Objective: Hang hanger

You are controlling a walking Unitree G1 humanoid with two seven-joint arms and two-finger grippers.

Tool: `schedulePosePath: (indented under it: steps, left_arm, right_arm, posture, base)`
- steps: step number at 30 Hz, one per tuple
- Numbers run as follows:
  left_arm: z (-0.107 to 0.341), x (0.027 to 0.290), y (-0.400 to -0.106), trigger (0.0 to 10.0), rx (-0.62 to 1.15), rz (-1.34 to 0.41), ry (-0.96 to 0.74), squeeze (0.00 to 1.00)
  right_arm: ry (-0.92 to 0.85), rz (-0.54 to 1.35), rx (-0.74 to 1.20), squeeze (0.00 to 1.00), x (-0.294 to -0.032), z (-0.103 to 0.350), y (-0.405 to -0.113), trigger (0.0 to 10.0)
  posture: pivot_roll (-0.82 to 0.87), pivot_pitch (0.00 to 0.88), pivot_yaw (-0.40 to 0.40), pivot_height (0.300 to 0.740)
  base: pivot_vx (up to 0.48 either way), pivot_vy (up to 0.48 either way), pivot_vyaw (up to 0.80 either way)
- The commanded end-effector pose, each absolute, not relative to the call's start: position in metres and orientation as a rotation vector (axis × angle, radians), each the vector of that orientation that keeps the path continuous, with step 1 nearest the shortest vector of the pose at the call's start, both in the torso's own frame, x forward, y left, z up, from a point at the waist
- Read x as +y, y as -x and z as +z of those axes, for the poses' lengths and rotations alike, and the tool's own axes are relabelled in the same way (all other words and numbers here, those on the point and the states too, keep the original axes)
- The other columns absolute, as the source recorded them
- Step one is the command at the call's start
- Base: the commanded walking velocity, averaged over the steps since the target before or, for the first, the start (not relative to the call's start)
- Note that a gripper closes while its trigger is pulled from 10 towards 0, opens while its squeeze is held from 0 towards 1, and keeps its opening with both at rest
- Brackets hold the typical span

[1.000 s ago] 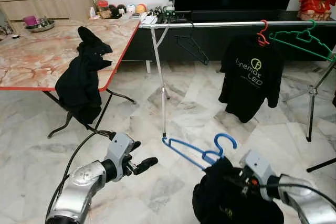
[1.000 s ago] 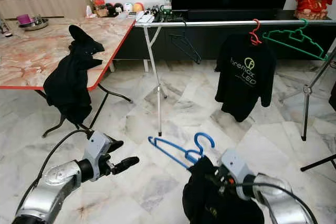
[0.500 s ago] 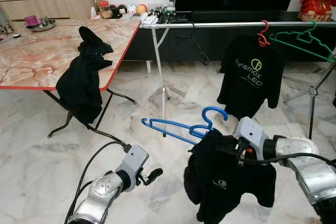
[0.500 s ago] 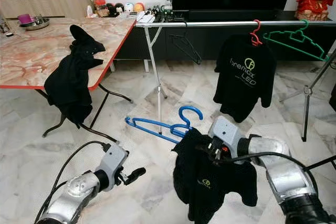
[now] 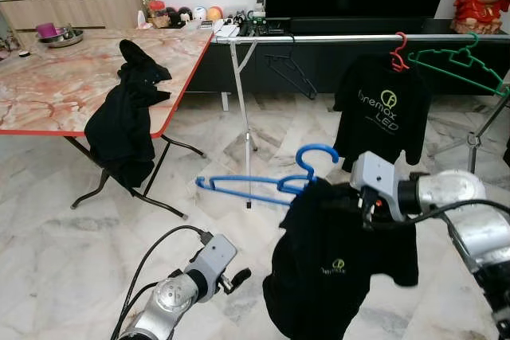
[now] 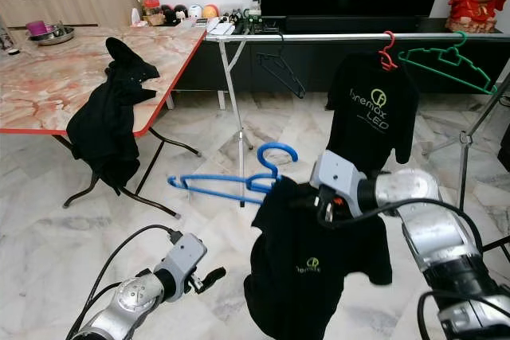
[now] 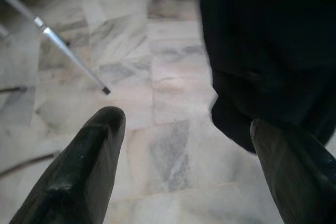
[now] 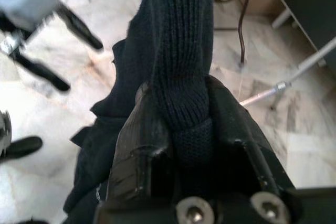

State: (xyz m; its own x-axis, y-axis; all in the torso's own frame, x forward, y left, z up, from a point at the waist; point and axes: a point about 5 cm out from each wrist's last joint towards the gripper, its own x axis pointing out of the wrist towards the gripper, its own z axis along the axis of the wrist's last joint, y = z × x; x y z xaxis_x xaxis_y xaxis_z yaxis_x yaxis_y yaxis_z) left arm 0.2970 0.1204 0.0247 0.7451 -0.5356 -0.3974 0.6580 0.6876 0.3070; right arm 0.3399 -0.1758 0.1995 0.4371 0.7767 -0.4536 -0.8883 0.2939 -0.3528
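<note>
**Operator:** My right gripper (image 8: 181, 124) is clamped on the ribbed collar of the black shirt (image 5: 339, 256), and that shirt hangs on the blue hanger (image 5: 263, 189). I hold it up in mid-air, near me and a little right of centre, above the marble floor (image 5: 72, 252).

**Observer:** Which way does the hanger lie?

**Operator:** Its long axis runs left to right, close to level. The free arm sticks out to the left, and the hook rises at the right end and curls over toward the right. The right shoulder of the hanger is buried in the shirt, so I can't make it out.

**Observer:** And your other arm?

**Operator:** My left gripper (image 7: 184, 166) sits low and near, to the left of the shirt, fingers spread apart with nothing between them.

**Observer:** What's around you?

**Operator:** Farther off, the clothes rail (image 5: 358, 37) crosses left to right. On it hang a thin black hanger (image 5: 291, 73), a printed black shirt (image 5: 381, 113) on a red hanger (image 5: 398, 49), and a green hanger (image 5: 458, 61) at the far right. The rail's upright leg (image 5: 243, 129) stands just beyond the blue hanger's free arm. To the left, a marble-topped table (image 5: 56, 85) carries a dark garment (image 5: 123, 121) draped over its edge.
</note>
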Motion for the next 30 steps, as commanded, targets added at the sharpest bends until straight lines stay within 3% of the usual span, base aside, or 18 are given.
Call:
schedulePosePath:
  steps: [1,23,30]
  left_arm:
    - [0.024,0.120,-0.297,10.0,0.286,-0.701,-0.499,0.00]
    - [0.022,0.111,-0.303,10.0,0.279,-0.695,-0.543,0.00]
    - [0.021,0.120,-0.308,10.0,0.301,-0.585,-0.615,0.00]
  right_arm:
    - [0.633,1.150,0.167,0.00,-0.166,0.208,-0.342,0.0]
    - [0.605,1.264,0.061,0.00,-0.110,0.214,-0.351,0.0]
    - [0.594,1.279,0.045,0.00,-0.103,0.215,-0.351,0.0]
  posture:
    - [-0.03,0.046,0.000,0.740]
    - [-0.03,0.051,-0.016,0.740]
    - [-0.03,0.049,-0.020,0.740]
  base:
    - [0.000,0.000,0.00]
    - [0.000,0.000,0.00]
    - [0.000,0.000,0.00]
